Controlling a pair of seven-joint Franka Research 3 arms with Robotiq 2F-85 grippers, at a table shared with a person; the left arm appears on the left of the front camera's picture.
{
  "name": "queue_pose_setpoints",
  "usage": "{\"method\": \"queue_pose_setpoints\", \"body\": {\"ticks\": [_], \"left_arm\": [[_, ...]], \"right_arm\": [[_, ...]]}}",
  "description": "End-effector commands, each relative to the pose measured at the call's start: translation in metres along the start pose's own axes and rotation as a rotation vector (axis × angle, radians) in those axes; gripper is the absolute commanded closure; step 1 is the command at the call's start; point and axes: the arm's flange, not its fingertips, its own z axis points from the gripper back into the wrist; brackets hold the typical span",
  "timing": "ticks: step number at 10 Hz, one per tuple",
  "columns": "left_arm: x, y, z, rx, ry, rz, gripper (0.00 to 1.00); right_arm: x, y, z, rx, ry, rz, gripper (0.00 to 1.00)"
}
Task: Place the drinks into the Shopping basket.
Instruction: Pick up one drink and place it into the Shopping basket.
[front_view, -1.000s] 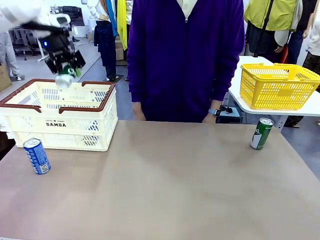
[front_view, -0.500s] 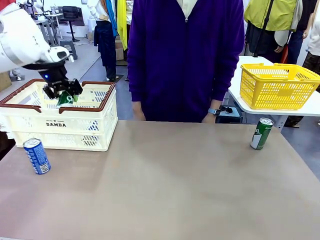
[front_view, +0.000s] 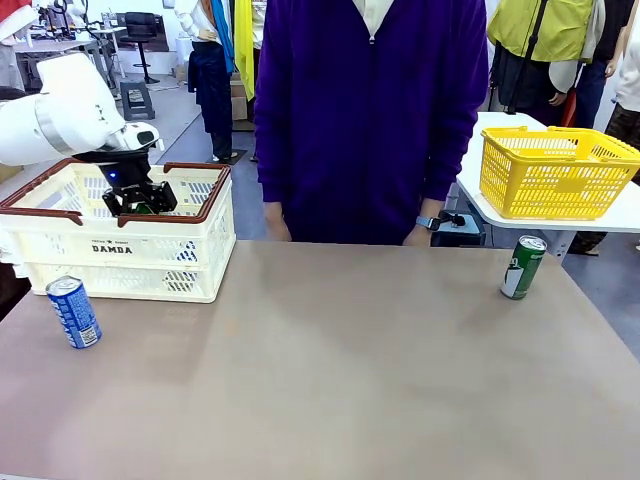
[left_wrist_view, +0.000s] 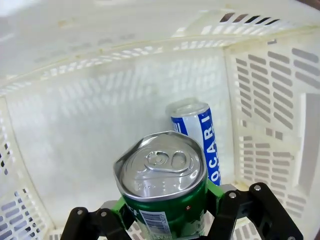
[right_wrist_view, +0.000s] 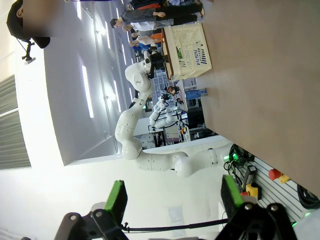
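Note:
My left gripper (front_view: 138, 196) reaches down inside the cream Shopping basket (front_view: 120, 250) at the table's left, shut on a green can (left_wrist_view: 165, 192). In the left wrist view the can's silver top faces the camera between the green-padded fingers (left_wrist_view: 119, 210). A blue can (left_wrist_view: 197, 135) with white lettering rests on the basket floor (left_wrist_view: 75, 120) just beyond it. Another blue can (front_view: 74, 311) stands on the table in front of the basket. A green can (front_view: 523, 267) stands near the table's right edge. My right gripper (right_wrist_view: 173, 197) hangs open, holding nothing, away from the table.
A person in a purple top (front_view: 370, 110) stands at the far edge, hands resting at the table edge. A yellow mesh basket (front_view: 555, 170) sits on a white side table at the back right. The brown tabletop (front_view: 340, 370) is bare between the cans.
My left gripper has come down from above the basket's rim into the basket, carrying the green can. The cans on the table have not moved.

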Motion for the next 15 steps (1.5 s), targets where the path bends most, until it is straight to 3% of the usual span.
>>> {"method": "queue_pose_setpoints", "body": {"ticks": [1, 2, 3, 7, 9, 11, 13, 15], "left_arm": [[0.006, -0.002, 0.009, 0.013, 0.010, 0.019, 0.75], [0.008, -0.003, 0.008, 0.030, 0.029, 0.021, 0.17], [0.009, -0.005, 0.007, 0.040, 0.036, 0.025, 0.00], [0.005, -0.007, 0.023, 0.040, -0.003, 0.014, 0.00], [-0.009, -0.006, 0.074, 0.025, -0.063, -0.009, 0.00], [-0.049, -0.001, 0.154, -0.104, -0.015, -0.139, 0.00], [-0.110, 0.024, 0.229, -0.268, 0.063, -0.314, 0.00], [-0.172, 0.074, 0.243, -0.477, 0.016, -0.451, 0.00]], "right_arm": [[-0.001, 0.002, 0.000, -0.008, -0.001, 0.003, 0.00], [-0.001, 0.002, 0.000, -0.008, -0.001, 0.003, 0.00], [-0.001, 0.002, 0.000, -0.008, -0.001, 0.003, 0.00], [-0.001, 0.002, 0.000, -0.008, -0.001, 0.003, 0.00], [-0.001, 0.002, 0.000, -0.008, -0.001, 0.003, 0.00], [-0.001, 0.002, 0.000, -0.008, -0.001, 0.003, 0.00], [-0.001, 0.002, 0.000, -0.008, -0.001, 0.003, 0.00], [-0.001, 0.002, 0.000, -0.008, -0.001, 0.003, 0.00]]}}
